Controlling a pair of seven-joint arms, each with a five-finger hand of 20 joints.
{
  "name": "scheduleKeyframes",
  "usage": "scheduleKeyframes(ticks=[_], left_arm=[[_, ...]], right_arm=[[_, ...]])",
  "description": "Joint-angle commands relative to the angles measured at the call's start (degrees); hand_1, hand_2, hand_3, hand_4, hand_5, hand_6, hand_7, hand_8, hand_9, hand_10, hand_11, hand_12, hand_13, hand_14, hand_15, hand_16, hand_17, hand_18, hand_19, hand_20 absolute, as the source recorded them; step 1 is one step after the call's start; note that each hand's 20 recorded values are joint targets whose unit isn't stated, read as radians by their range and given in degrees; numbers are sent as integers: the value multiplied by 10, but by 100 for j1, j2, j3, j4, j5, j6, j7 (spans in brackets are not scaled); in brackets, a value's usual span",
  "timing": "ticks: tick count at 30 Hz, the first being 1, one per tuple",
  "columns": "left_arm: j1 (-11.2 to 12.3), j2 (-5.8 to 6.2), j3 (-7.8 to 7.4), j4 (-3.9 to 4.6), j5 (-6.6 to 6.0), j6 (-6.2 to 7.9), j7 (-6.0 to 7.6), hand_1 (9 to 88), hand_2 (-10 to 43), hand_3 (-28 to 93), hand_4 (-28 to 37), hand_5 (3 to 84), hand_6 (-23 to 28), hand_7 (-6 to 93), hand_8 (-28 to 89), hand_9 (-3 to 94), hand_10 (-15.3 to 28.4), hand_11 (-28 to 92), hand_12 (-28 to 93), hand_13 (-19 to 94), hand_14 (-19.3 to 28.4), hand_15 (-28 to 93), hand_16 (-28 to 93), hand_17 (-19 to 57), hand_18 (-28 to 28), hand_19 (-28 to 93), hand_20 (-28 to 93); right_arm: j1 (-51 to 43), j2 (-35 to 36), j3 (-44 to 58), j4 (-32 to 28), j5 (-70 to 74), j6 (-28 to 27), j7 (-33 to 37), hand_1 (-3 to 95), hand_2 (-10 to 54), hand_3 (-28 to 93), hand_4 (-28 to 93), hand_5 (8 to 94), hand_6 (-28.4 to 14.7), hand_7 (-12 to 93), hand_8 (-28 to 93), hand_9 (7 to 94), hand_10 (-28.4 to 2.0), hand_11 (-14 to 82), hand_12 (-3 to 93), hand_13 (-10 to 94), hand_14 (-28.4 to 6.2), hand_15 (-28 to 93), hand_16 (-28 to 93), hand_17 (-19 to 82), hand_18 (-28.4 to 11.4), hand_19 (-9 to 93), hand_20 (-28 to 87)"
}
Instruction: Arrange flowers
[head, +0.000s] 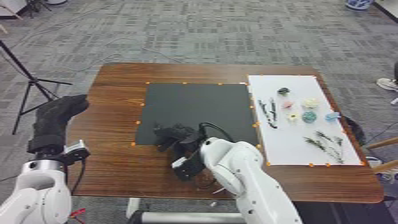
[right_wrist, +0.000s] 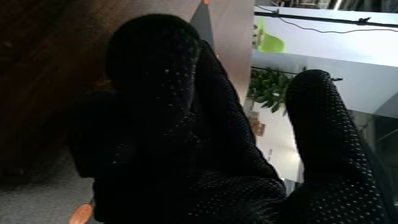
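Right robot hand (head: 181, 136) at black rectangular mat's (head: 197, 102) near edge, fingers relaxed and apart, gripping nothing. Small pastel flower heads (head: 309, 117) and thin green sprigs (head: 316, 144) spaced out on white rectangular sheet (head: 289, 150), probably for easy single picks.

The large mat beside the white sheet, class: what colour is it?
The mat is very dark grey, nearly black, seen best in the head view.
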Motion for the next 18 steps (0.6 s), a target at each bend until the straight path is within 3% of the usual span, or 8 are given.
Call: scheduleKeyframes(ticks=[1, 12, 16, 18], left_arm=[[108, -93, -10, -53, -54, 19, -2, 257, 56, 687, -258, 557, 18, 238, -79, 552, 133, 243, 166, 439, 171, 215, 4, 64, 130, 86, 196], [102, -96, 35, -59, -30, -2, -28, 258, 56, 689, -258, 559, 17, 242, -81, 554, 133, 246, 165, 443, 173, 222, 3, 64, 130, 87, 196], [153, -196, -37, -93, 74, -70, -75, 258, 56, 689, -259, 559, 16, 244, -81, 556, 133, 250, 166, 445, 172, 226, 3, 64, 130, 87, 196], [217, -159, -47, -107, 16, -23, -42, 259, 56, 688, -260, 560, 16, 245, -82, 556, 133, 250, 165, 446, 172, 228, 2, 64, 130, 87, 196]], right_arm=[[48, -145, 65, -66, 140, 162, 30, 268, 151, 494, -86, 612, -86, 97, -55, 608, -180, 71, 74, 933, -80, 429, 346, 647, -152, 932, 316], [267, -235, 165, -39, 99, 212, -75, 262, 150, 503, -87, 612, -91, 92, -52, 602, -185, 70, 74, 929, -82, 429, 345, 647, -149, 932, 307], [237, -123, 334, -274, 317, 93, -76, 263, 150, 502, -87, 611, -92, 91, -52, 598, -188, 69, 75, 925, -85, 432, 345, 645, -150, 932, 309], [142, 37, 502, -538, 304, 78, -269, 260, 150, 502, -87, 610, -93, 91, -52, 597, -189, 70, 76, 922, -88, 431, 345, 641, -154, 932, 311]])
